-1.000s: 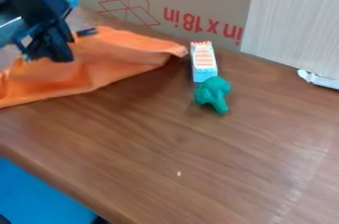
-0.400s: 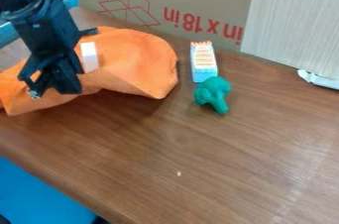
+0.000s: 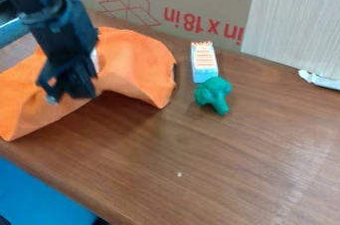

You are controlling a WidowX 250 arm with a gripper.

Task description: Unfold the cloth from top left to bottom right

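We see the tool [image 3: 67, 95] farther right and lower in the view than in either earlier picture. The cloth's [image 3: 136, 59] right end, at first stretched out beside the box [image 3: 204, 62], is now drawn back from it and bulges, its corner hanging nearer us. We also find the cloth's left corner shifted toward us, now close to the front edge of the surface [image 3: 219, 164].

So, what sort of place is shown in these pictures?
Probably a lab or workshop corner set up for robot trials: a black robot arm hangs over a wood-grain table, a toy broccoli lies there, and a printed cardboard box stands behind.
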